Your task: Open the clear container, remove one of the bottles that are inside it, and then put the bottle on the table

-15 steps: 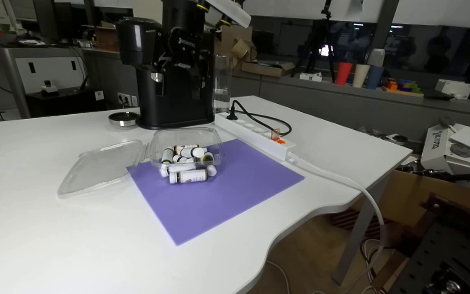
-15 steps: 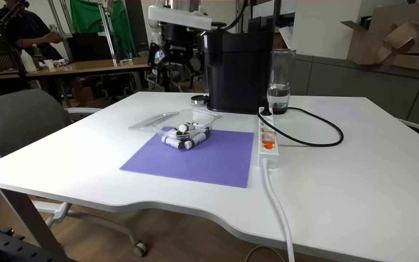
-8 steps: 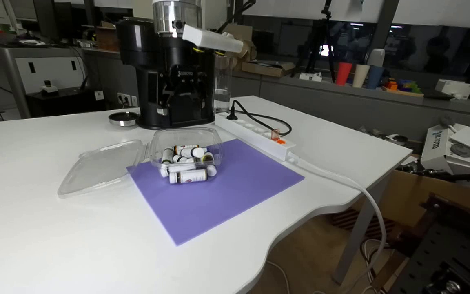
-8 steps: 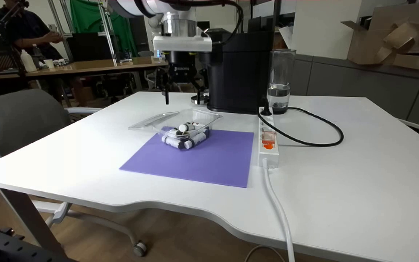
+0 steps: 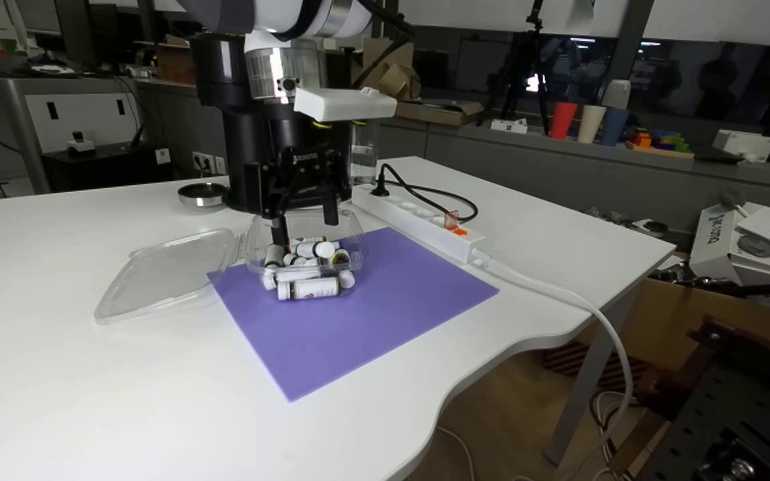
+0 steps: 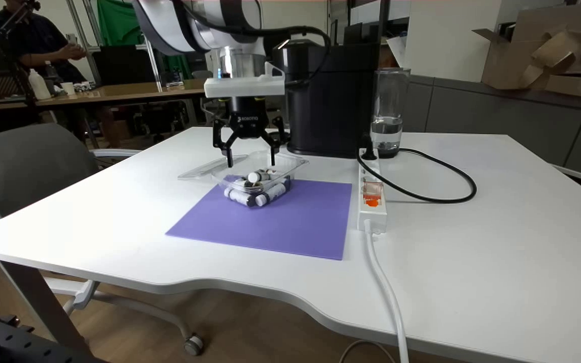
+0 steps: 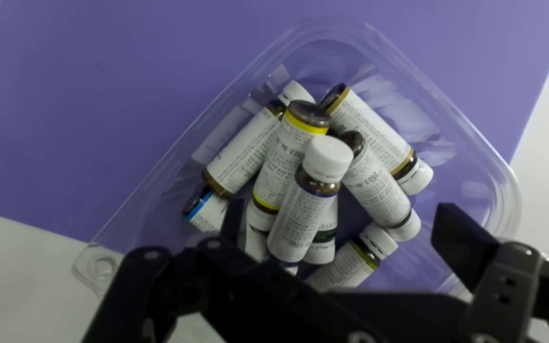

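Observation:
The clear container [image 5: 359, 242] stands at the back of the purple mat with its lid [image 5: 164, 275] hinged open and flat on the white table [image 5: 124, 394]. Several small white bottles [image 5: 315, 288] with dark ends lie piled inside. The container [image 6: 298, 163] and bottles [image 6: 273, 193] also show in an exterior view. My gripper [image 5: 305, 232] is open and empty, pointing down over the container [image 6: 251, 164]. In the wrist view, the fingers [image 7: 340, 207] stand wide apart over the lower part of the pile [image 7: 298, 209], with the container's rim [image 7: 467, 131] around it. I cannot tell whether a fingertip is below the rim.
The black machine [image 6: 331, 111] stands close behind the gripper, with a round metal dish [image 5: 202, 194] beside it. A white power strip [image 5: 418, 224] with a black cable [image 6: 442, 200] lies beside the mat [image 5: 371, 327]. A tall glass of water [image 6: 387, 116] stands near the machine.
My gripper has come down from beside the black machine to just over the container, fingers still apart. The container, lid and bottles have not moved.

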{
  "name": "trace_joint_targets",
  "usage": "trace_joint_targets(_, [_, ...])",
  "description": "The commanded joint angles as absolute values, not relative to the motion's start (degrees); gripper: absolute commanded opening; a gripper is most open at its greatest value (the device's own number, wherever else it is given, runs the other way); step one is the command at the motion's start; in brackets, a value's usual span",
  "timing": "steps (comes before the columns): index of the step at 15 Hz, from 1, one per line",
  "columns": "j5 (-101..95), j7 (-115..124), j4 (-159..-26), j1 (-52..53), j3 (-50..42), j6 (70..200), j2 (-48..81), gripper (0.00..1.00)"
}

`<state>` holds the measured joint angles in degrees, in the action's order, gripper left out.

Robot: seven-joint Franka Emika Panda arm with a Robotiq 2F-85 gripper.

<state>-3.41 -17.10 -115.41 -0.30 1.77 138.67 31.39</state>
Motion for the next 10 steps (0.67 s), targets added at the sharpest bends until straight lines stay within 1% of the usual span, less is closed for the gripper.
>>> trace_joint_targets(1, [-4.8, -13.2, -117.5, 0.4, 1.3, 139.0, 30.2, 1.00])
trace_joint_targets(3, [-4.8, -12.6, -117.7, 0.4, 1.2, 139.2, 30.2, 0.74])
trace_joint_targets(4, [-4.8, -12.2, -117.9, 0.4, 1.0, 139.3, 30.3, 0.68])
trace_joint_targets(5, [-4.6, -12.0, -118.0, 0.3, 1.0, 139.2, 30.3, 0.59])
trace_joint_targets(10, [-4.5, -10.6, -118.8, 0.0, 0.1, 139.1, 30.2, 0.25])
